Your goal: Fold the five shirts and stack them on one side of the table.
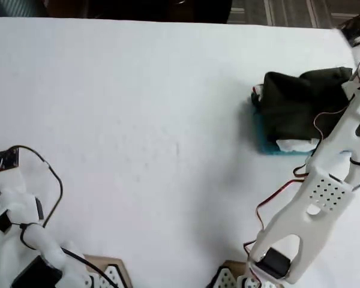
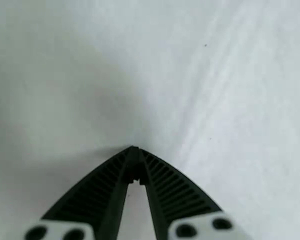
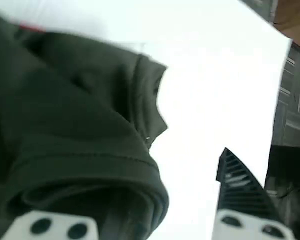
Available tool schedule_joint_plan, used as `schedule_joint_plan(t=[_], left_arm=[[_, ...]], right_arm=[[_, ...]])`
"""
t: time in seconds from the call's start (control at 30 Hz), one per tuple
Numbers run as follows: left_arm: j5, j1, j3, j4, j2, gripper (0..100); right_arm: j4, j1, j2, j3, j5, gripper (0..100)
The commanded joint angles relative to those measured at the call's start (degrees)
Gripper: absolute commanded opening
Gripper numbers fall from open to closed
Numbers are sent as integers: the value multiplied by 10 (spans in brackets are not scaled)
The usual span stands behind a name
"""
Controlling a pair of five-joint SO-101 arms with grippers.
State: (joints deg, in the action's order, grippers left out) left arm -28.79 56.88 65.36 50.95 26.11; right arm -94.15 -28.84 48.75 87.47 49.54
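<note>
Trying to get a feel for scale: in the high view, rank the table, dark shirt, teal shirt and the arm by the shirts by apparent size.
1. Table.
2. Right arm.
3. Dark shirt.
4. Teal shirt, mostly covered.

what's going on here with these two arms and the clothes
Two robot arms are working on folding and stacking shirts. A dark shirt lies on top of a white shirt and a teal shirt near the right side of the table. The right gripper is open at the dark shirt, with the fabric hiding one side of it. The left gripper is shut over bare table, touching no shirt.
</note>
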Motion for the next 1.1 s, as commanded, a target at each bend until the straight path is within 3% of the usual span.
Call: schedule_joint_plan(t=[0.0,0.37,0.67,0.97,1.07], left_arm=[[8,4,0,-6,17,28],[8,4,1,-6,17,28],[8,4,4,-6,17,28],[8,4,4,-6,17,28],[8,4,4,-6,17,28]], right_arm=[[1,-2,-40,47,-84,240],[-23,0,16,40,-23,240],[-19,-29,117,45,-21,240],[-22,-36,109,80,-33,241],[-22,-34,79,80,-99,242]])
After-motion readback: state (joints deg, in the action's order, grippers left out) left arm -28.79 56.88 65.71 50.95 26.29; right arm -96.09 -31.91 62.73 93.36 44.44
